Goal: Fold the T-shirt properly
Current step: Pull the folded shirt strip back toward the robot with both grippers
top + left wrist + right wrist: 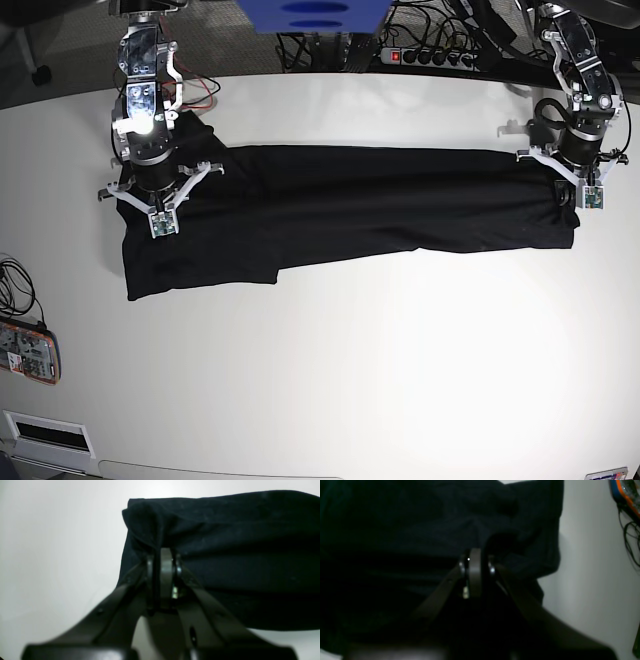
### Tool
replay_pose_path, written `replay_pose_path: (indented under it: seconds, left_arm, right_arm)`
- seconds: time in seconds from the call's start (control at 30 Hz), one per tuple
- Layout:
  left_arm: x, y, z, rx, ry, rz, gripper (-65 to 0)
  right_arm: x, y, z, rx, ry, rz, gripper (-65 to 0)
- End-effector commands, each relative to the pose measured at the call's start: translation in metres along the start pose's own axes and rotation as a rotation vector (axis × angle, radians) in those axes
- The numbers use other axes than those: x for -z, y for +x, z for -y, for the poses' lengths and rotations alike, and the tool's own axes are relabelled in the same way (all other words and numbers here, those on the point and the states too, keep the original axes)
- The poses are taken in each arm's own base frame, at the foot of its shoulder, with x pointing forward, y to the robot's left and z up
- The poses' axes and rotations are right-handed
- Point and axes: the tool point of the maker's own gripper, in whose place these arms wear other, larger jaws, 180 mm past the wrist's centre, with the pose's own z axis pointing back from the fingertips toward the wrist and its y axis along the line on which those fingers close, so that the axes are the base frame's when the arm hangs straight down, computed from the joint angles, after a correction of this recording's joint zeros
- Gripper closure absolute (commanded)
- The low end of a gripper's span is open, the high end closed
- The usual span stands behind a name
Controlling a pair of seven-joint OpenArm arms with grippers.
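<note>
Black fabric of the T-shirt [225,562] is pinched between the closed fingers [166,572] of the left gripper [162,557]; in the left wrist view a bunched ridge of cloth rises from the fingertips toward the garment's upper corner, and the rest of the shirt spreads off to the right of the fingers. The right gripper [476,560] is likewise clamped on cloth: its fingers [475,575] meet with a fold of the shirt gathered just above and to the right of the tips, and dark fabric fills nearly everything to the left. In the base view the shirt lies as a long horizontal band across the white table [330,370], stretched between the two arms, the right gripper at the band's left end and the left gripper at its right end. The lower left portion hangs lower than the rest, giving a stepped bottom edge. Both wrist views are soft in focus. The right wrist view is so dark that the gripper body merges with the cloth below the fingers. From the base view the fingertips themselves are hidden under the wrist housings. No label patch can be made out. At the table's left edge sits an orange-edged device [28,352] with cables [12,285], partly cut off.
</note>
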Motion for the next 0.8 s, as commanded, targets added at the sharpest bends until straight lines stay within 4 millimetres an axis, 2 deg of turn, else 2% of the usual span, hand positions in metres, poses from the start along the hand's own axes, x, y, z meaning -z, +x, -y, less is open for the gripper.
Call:
replay_pose_path:
  seconds: [0.0, 0.13, 0.23, 0.3, 0.4, 0.47, 0.53, 0.67, 0.77]
  left_arm:
    - [-0.002, 0.013, -0.008, 0.014, 0.025, 0.042, 0.0]
    - [-0.002, 0.013, -0.009, 0.014, 0.026, 0.041, 0.0]
    - [-0.007, -0.002, -0.009, 0.033, 0.027, 0.001, -0.1]
    - [-0.009, -0.009, -0.011, 0.068, 0.039, -0.028, -8.4]
    - [-0.010, -0.017, -0.015, 0.123, 0.064, -0.065, -23.1]
    - [-0.013, -0.025, -0.019, 0.163, 0.081, -0.098, -31.0]
    - [-0.013, -0.025, -0.024, 0.190, 0.100, -0.107, -37.1]
    - [-0.013, -0.024, -0.027, 0.212, 0.112, -0.113, -45.0]
    - [-0.011, -0.016, -0.028, 0.214, 0.118, -0.093, -47.4]
  right_arm:
    - [-0.002, 0.010, 0.009, -0.007, -0.031, 0.029, -1.8]
    - [-0.002, 0.009, 0.009, -0.007, -0.032, 0.020, -21.2]
    - [-0.003, 0.009, 0.009, -0.007, -0.033, 0.020, -30.1]
    - [-0.004, 0.011, 0.010, -0.007, -0.035, 0.024, -34.0]
    - [-0.006, 0.017, 0.012, -0.008, -0.040, 0.042, -37.6]
    - [-0.008, 0.023, 0.013, -0.009, -0.044, 0.058, -37.8]
    - [-0.010, 0.027, 0.013, -0.010, -0.046, 0.069, -37.8]
    - [-0.010, 0.027, 0.013, -0.012, -0.046, 0.070, -37.8]
    - [-0.010, 0.027, 0.013, -0.012, -0.044, 0.070, -37.8]
